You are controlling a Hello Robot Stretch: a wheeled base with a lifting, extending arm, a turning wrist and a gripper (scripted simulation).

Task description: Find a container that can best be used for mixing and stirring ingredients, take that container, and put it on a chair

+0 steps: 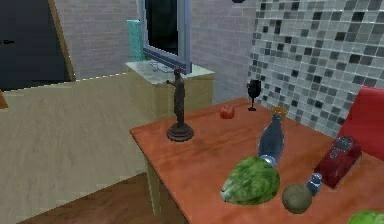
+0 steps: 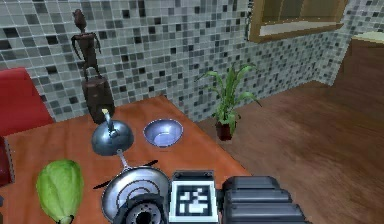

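Bowl [image 2: 163, 131] on table [image 2: 55, 140], near gripper [image 2: 127, 172].

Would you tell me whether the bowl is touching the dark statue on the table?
Apart. The arm side view shows a stretch of bare tabletop between the bowl and the base of the statue.

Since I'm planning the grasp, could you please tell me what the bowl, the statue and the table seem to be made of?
The bowl is probably metal: smooth blue-grey with a bright sheen. The statue may be carved wood or bronze: matt brown-black, so it stays open. The table looks like wood: a reddish-brown, slightly glossy top.
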